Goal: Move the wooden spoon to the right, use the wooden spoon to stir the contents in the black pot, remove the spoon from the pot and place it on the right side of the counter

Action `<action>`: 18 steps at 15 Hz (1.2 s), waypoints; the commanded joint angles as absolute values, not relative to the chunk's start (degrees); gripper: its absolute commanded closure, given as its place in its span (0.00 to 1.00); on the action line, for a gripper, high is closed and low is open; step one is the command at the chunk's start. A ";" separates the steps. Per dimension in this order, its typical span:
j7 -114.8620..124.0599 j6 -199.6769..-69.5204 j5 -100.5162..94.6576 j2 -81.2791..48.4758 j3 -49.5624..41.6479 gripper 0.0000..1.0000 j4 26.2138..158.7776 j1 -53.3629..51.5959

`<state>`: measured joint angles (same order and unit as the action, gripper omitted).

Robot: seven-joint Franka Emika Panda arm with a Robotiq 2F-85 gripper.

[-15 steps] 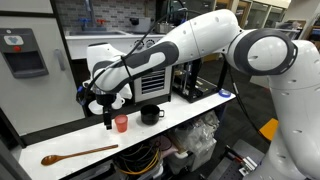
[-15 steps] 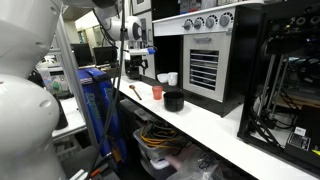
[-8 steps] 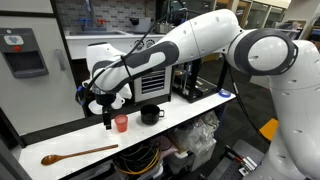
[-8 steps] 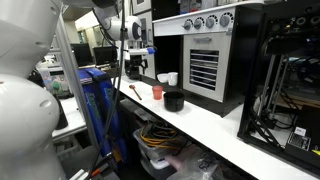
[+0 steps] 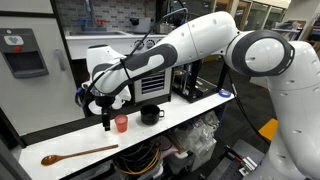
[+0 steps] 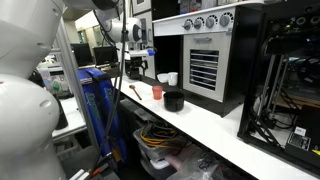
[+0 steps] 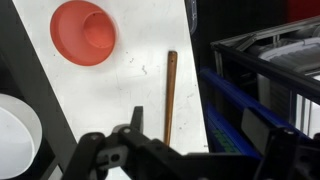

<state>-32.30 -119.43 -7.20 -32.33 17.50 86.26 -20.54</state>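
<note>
Wooden spoon point(image 5: 78, 154) lies lengthwise on counter point(image 5: 200, 108), handle toward black pot point(image 5: 150, 114).

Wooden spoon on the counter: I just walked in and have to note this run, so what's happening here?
The robot arm's gripper hovers over the white counter beside the red cup, jaws open and empty. The wooden spoon lies flat on the counter, untouched; the wrist view shows its handle below the jaws. The black pot stands just past the cup. No stirring yet.

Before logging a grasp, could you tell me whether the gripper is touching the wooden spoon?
Apart. An exterior view shows bare counter between gripper and wooden spoon.
</note>
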 commanded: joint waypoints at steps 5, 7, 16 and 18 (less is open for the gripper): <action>-34.29 -122.87 -8.43 -44.16 18.24 0.00 76.87 -21.89; -34.63 -121.75 -8.97 -47.36 18.17 0.00 73.42 -23.12; -35.08 -116.43 -12.18 -57.22 17.07 0.00 60.10 -29.30; -34.97 -115.29 -12.66 -58.45 16.75 0.00 57.87 -30.28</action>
